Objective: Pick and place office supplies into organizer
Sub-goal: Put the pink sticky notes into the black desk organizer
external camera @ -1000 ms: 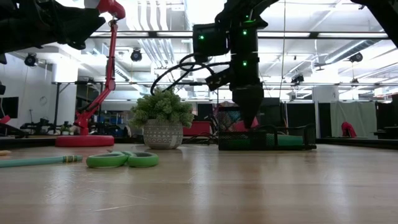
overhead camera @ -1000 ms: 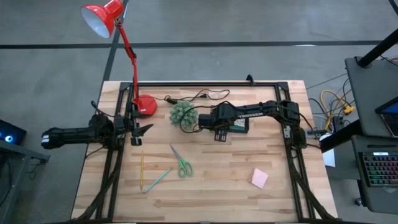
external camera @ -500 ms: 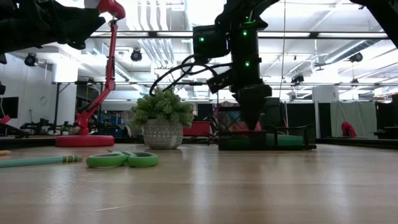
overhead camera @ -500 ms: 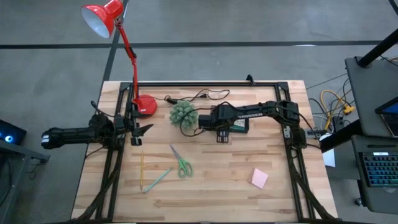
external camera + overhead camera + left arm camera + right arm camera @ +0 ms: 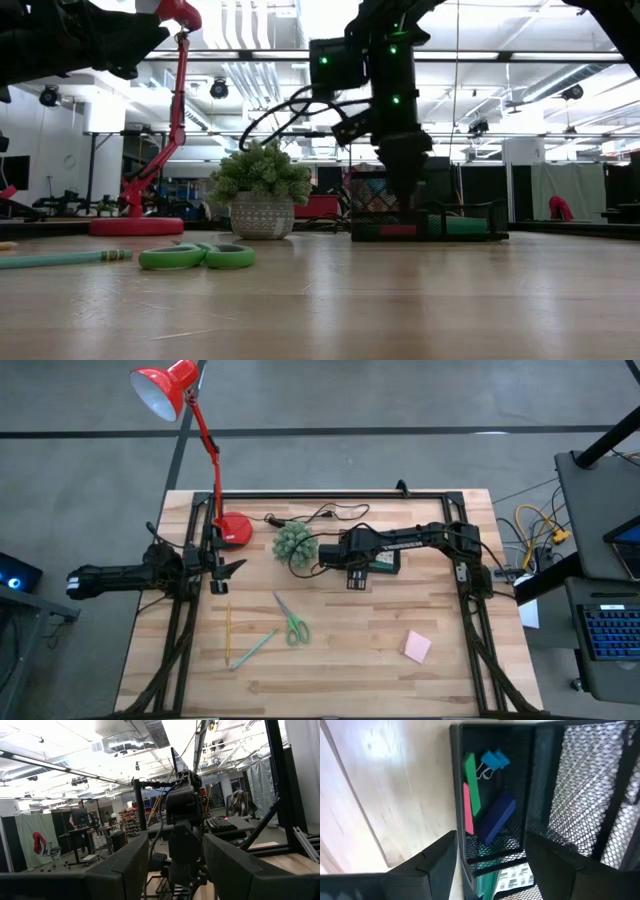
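the organizer (image 5: 378, 560) is a small black mesh box set near the back of the surface (image 5: 340, 670), just beside the green plant (image 5: 294, 544). the right tool (image 5: 353, 577) is held right over the box's front edge, released, with nothing seen between its fingers. inside the box, a green strip, a pink strip, a blue block (image 5: 496, 817) and a blue clip (image 5: 492, 760) are already lying. the left tool (image 5: 222, 570) is parked near the lamp (image 5: 190, 420), also released. the scissors (image 5: 292, 622), pencil (image 5: 228, 632), pen (image 5: 256, 648) and pink pad (image 5: 416, 646) are still left out. it looks like the tool should be lifted straight up first, so the mesh wall is not bumped, then brought down over one thing at a time.
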Robot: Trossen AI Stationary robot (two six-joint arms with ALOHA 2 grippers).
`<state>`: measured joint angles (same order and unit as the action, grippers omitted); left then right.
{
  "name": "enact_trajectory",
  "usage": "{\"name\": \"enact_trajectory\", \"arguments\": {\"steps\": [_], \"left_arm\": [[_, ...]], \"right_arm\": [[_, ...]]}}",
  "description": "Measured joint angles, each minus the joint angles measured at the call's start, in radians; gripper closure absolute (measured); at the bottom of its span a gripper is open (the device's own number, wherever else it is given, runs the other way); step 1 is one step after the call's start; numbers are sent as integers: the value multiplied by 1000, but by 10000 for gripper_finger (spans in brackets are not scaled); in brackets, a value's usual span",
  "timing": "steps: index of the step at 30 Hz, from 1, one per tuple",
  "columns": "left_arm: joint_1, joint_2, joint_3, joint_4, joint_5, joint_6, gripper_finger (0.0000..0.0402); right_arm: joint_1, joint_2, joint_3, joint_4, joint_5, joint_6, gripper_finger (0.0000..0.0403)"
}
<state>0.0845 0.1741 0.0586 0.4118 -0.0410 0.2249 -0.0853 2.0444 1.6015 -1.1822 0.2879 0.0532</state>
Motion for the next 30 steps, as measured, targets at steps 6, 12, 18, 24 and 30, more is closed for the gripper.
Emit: {"name": "enact_trajectory", "arguments": {"steps": [6, 12, 18, 24, 30], "left_arm": [[0, 0, 0, 0, 0, 0, 226], [0, 0, 0, 0, 0, 0, 226], [0, 0, 0, 0, 0, 0, 226], [0, 0, 0, 0, 0, -2, 226], [0, 0, 0, -1, 0, -2, 226]], "right_arm": [[13, -1, 83, -113, 0, 121, 183], [61, -2, 177, -250, -58, 339, 183], [165, -3, 211, -345, -129, 574, 183], [311, -3, 211, -389, -199, 872, 183], [479, -3, 210, -389, -208, 1186, 183]]}}
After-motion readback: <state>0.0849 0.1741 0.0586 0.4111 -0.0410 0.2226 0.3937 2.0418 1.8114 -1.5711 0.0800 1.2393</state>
